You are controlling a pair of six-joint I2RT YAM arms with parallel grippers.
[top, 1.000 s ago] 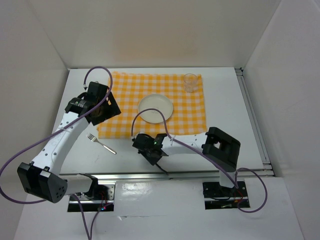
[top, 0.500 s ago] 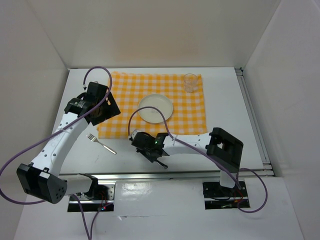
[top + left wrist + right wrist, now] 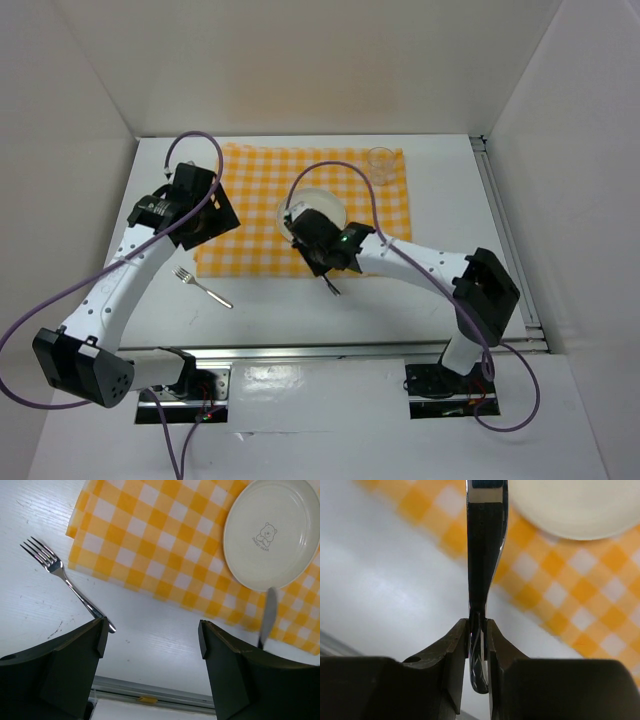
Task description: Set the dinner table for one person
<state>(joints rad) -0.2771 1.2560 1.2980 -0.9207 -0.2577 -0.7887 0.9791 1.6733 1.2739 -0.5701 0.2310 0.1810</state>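
Clamping the knife (image 3: 482, 540) by its handle, the right gripper (image 3: 477, 625) suits stiff, light, probably slippery steel; the left gripper (image 3: 152, 630) gapes empty

The knife (image 3: 486, 540) and plate (image 3: 570, 505) run past the right wrist view's top edge.

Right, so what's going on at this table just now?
The right gripper is shut on a knife, held over the near edge of the checked cloth beside the plate. The left gripper hangs open and empty. A fork lies on the dinner table off the cloth's near left corner; a glass stands at its far right corner.
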